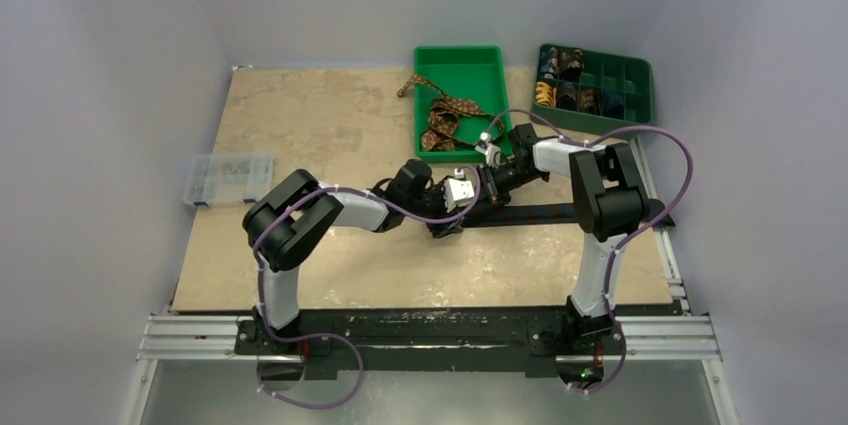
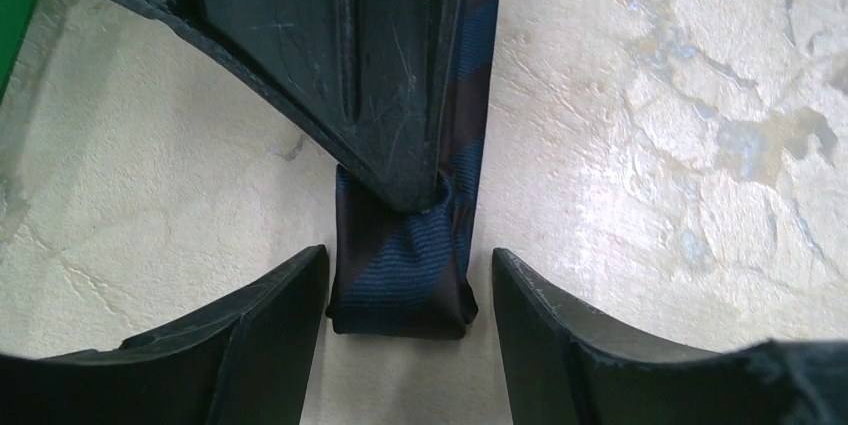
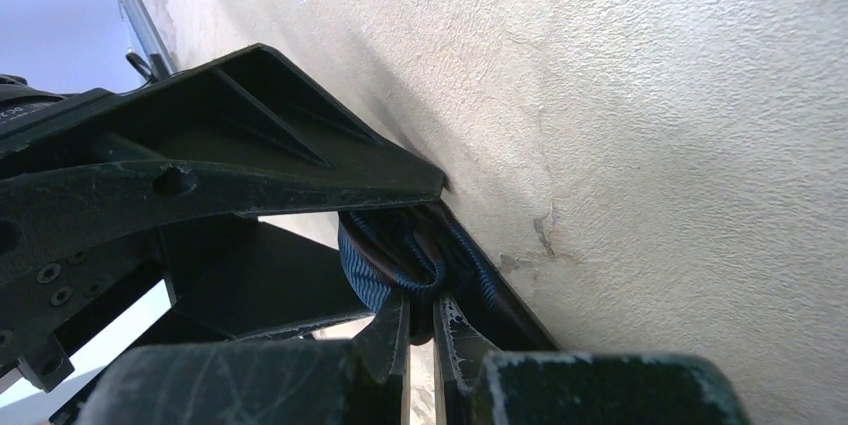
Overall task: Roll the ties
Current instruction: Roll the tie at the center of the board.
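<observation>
At the far left of the beige mottled table [image 1: 330,125], a clear plastic lidded box [image 1: 228,178] stands well apart from the work. Towards the middle, the left gripper [image 2: 410,260] is held low over the table. Its black fingers [image 2: 270,335] are released and spread to either side of the folded end of a long, narrow navy necktie [image 2: 405,295] of dark striped fabric. Nothing is grasped by it, and the stance is judged to be a readying to steady the start of the coil.

That folded end is pinched by the right gripper [image 3: 420,307], whose fingers are clenched on the first turn of cloth so that it cannot spring open. The rest of the navy necktie is laid flat and straight towards the right, free to be wound up. Rolling is judged to be barely begun.

Farther back, a brown patterned necktie [image 1: 445,117] is draped in and over a green plastic tray [image 1: 419,95], not yet rolled. At the right, a dark green divided organiser [image 1: 647,85] is seen with rolled coils [image 1: 560,80] in some compartments, presumably where finished ties are stored.
</observation>
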